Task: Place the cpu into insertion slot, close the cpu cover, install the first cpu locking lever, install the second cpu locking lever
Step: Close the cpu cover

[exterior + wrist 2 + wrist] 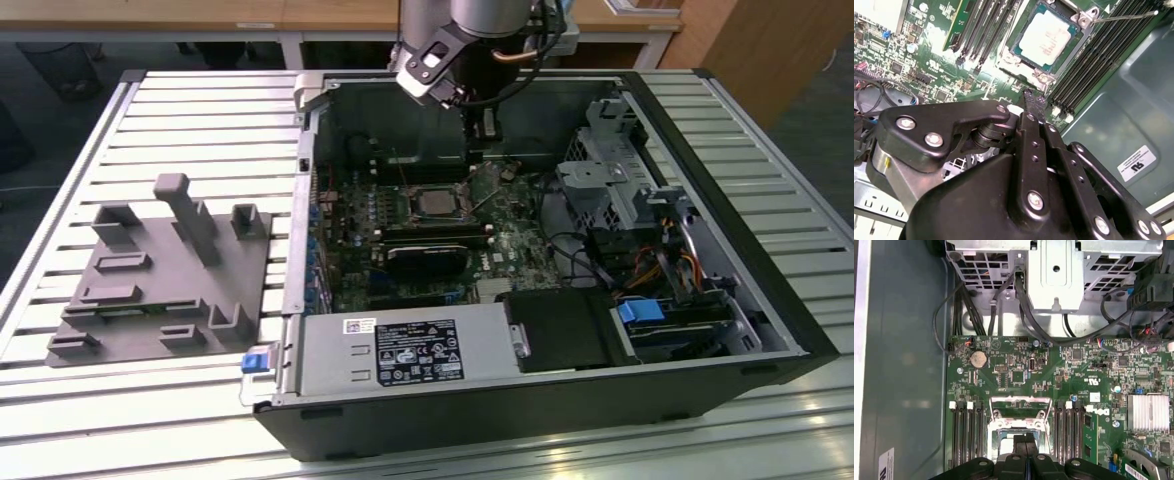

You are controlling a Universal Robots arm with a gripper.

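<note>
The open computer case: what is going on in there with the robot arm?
A robot arm reaches into the open computer case. Its shut gripper hangs close to the insertion slot on the green board. The cpu already lies in that slot, silver top up. A thin wire locking lever beside the slot sticks out sideways, not latched down.

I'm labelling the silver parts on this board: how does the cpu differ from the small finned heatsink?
The cpu has a flat, smooth top; the finned heatsink is ribbed with parallel fins. The cpu sits in the insertion slot between the memory slots; the finned heatsink stands away from those slots. Both are silvery and squarish.
</note>
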